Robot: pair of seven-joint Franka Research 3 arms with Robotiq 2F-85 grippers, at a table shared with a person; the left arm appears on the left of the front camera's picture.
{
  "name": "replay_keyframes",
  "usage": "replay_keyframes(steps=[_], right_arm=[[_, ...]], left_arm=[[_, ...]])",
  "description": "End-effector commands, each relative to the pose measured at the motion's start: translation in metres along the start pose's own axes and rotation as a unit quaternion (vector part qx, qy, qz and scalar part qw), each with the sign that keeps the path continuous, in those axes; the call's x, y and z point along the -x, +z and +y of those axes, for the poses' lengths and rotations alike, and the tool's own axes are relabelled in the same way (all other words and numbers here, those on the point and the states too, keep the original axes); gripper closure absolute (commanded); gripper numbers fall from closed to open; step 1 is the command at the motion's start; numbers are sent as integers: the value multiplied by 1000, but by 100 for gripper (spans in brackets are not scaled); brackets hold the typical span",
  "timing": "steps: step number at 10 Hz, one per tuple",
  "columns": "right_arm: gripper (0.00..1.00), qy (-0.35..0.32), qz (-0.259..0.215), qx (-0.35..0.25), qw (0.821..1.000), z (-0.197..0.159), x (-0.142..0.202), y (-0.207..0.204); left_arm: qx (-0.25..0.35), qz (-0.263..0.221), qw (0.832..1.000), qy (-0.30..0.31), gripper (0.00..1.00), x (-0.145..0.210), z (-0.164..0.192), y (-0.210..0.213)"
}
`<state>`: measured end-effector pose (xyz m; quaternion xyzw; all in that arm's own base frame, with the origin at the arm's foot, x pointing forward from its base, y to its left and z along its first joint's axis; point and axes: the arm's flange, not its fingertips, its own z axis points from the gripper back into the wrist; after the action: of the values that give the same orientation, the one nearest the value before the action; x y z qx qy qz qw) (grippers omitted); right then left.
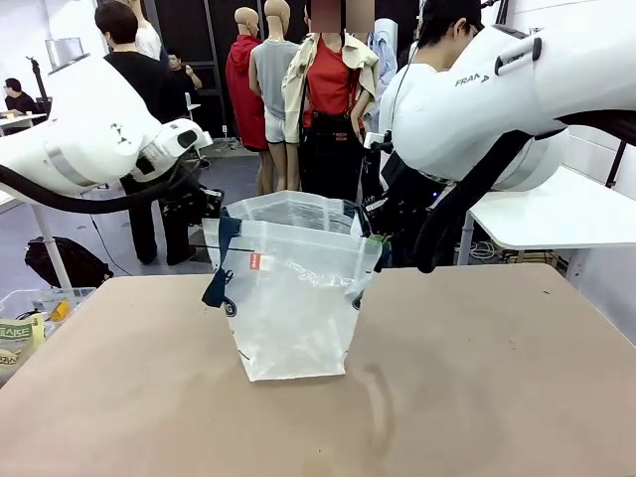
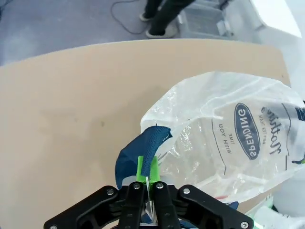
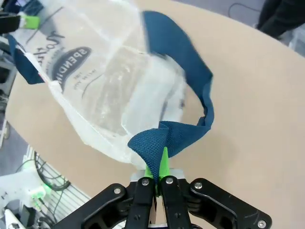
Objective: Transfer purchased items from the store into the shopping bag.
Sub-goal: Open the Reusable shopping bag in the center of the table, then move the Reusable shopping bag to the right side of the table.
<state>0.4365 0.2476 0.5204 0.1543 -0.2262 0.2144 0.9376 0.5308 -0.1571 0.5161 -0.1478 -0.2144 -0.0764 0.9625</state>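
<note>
The left hand [image 2: 147, 168] is pressed together on the bag's edge, its green pads [image 2: 141, 166] pinching the clear plastic just where a navy strap handle [image 2: 141, 147] folds over it. The right hand [image 3: 160, 167] is clamped the same way on the opposite edge, with the other navy strap [image 3: 177, 131] bunched over its fingertips and looping off toward the table.

Between the two hands stands the shopping bag [image 1: 293, 308], a boxy translucent one with a small red tag [image 1: 255, 261] on its front and a dark oval logo [image 2: 247, 131] on its side. Its base appears to rest on the brown table [image 1: 477, 397] near the middle, and its mouth is drawn open and fairly square. Whether any of the purchased sticks lie inside it I cannot tell through the crinkled plastic. A person [image 1: 437, 60] in a white top leans in at the far side, just behind the right arm.

This looks like the step of holding the bag open for loading. To do it well, the two hands should sit level and only far enough apart to hold the rim taut, without lifting the base or stretching the thin film. The straps should hang outside the opening so that slim items drop straight in.
</note>
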Motion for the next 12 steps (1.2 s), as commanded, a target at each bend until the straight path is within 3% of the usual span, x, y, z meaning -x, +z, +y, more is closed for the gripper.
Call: replay_keyframes(steps=[1, 5, 7, 8, 9, 12], right_arm=[[100, -12, 4, 41, 999, -7, 11, 3], [100, -30, -3, 62, 998, -16, 7, 0], [100, -34, 8, 51, 998, -18, 2, -15], [100, -24, -21, 13, 999, 12, -4, -2], [100, -24, -21, 13, 999, 12, -4, -2], [100, -24, -21, 13, 999, 12, -4, -2]], left_arm=[[-52, -21, 998, 36, 100, 7, 24, 17], [-69, -7, 996, 58, 100, 15, 60, 34], [-49, -1, 997, 59, 100, 14, 66, 35], [-33, -3, 998, 55, 100, 12, 67, 33], [-27, 5, 998, 58, 100, 16, 24, 20], [-27, 5, 998, 58, 100, 16, 24, 20]])
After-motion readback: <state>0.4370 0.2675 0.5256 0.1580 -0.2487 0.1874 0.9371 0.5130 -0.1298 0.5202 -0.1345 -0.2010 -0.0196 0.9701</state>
